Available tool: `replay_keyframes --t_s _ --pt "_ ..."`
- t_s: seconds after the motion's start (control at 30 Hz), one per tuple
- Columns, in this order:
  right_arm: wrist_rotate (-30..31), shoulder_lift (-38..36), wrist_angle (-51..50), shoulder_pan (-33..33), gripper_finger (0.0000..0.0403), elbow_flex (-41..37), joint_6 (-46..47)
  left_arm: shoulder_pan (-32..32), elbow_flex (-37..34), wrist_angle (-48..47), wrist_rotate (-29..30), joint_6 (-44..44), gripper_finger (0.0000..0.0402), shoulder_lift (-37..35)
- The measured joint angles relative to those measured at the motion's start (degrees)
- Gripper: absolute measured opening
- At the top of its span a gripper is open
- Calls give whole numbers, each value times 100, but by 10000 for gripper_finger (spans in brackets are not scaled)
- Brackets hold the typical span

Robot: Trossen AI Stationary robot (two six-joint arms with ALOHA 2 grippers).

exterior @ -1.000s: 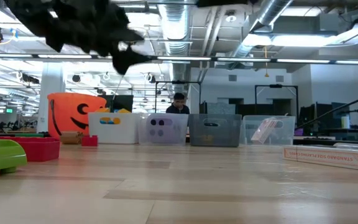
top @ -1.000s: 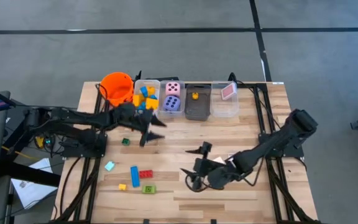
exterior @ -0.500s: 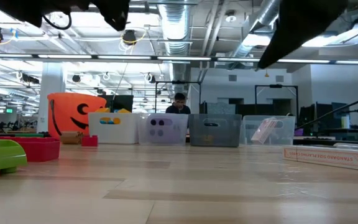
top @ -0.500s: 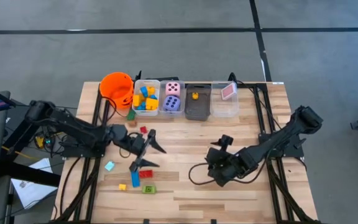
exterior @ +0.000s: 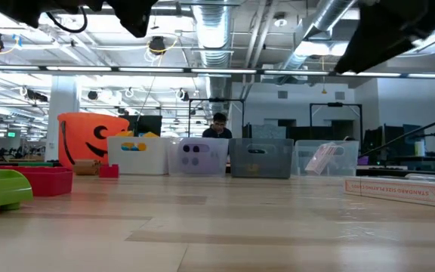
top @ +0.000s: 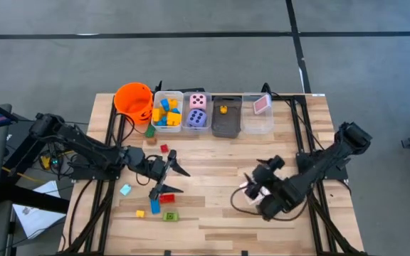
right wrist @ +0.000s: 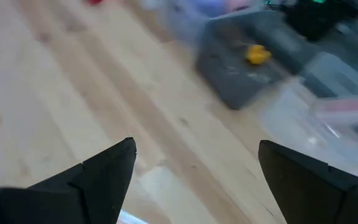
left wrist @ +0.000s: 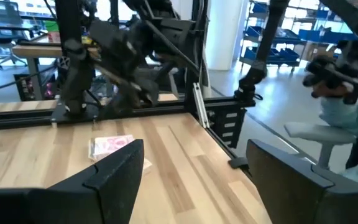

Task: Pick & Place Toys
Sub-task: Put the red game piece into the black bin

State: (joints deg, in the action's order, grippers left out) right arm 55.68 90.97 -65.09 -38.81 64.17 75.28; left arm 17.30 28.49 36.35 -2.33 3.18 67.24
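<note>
My left gripper (top: 168, 176), jaws wide and empty, has moved over the loose blocks (top: 165, 199) near the bench's front-left; my right gripper (top: 263, 190), open too, retreats.

Two dark, near-black jointed arms on black frame rails at the table's sides. Left arm (top: 84, 148): slim matte links, rounded joint housings, black cable alongside, ending in the left gripper (top: 171, 180) with two tapered, pointed black fingers (left wrist: 114, 171), flat-faced and wedge-shaped up close. Right arm (top: 326, 162): same dark finish, bulkier rounded shoulder housing, looped black cable near the wrist, pale card pack on the table beneath the right gripper (top: 265, 188). Right fingers (right wrist: 107, 168): matte black, triangular, plain and unmarked.
</note>
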Motion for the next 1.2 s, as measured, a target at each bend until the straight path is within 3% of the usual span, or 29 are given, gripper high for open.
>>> replay_keyframes --t_s 0.13,0.3,0.5,0.6,0.73,0.8,0.87,0.93,1.0,1.1,1.2 --pt "55 -5 -1240 -486 335 155 1925 0 0 -142 2 -288 276 -2" --pt "22 17 -1593 -1055 335 100 3525 0 0 -147 2 -872 276 0" --pt "-19 401 -1309 -1317 335 76 4025 -35 0 -98 366 -1293 276 -1" --pt "31 713 -1098 -1252 335 78 4019 -66 2 -26 1196 -1316 276 -2" --pt "74 999 -774 -960 335 233 3346 -29 41 -803 3155 -882 276 -130" --pt "129 1092 -577 -761 335 314 2813 -28 307 -1900 4198 -411 275 -363" --pt "211 1141 -292 -523 335 423 2154 -84 727 -3640 4705 479 272 -644" --pt "247 1144 -52 -266 335 481 1303 -207 1144 -5533 4455 1619 267 -809" --pt "247 1142 397 11 335 560 315 -369 1447 -6890 3850 2405 262 -881" --pt "245 1140 1000 415 335 679 -1203 -565 1576 -7921 3322 2587 255 -885" --pt "140 1133 1873 785 335 725 -2591 -751 1581 -8180 3084 2034 251 -817"
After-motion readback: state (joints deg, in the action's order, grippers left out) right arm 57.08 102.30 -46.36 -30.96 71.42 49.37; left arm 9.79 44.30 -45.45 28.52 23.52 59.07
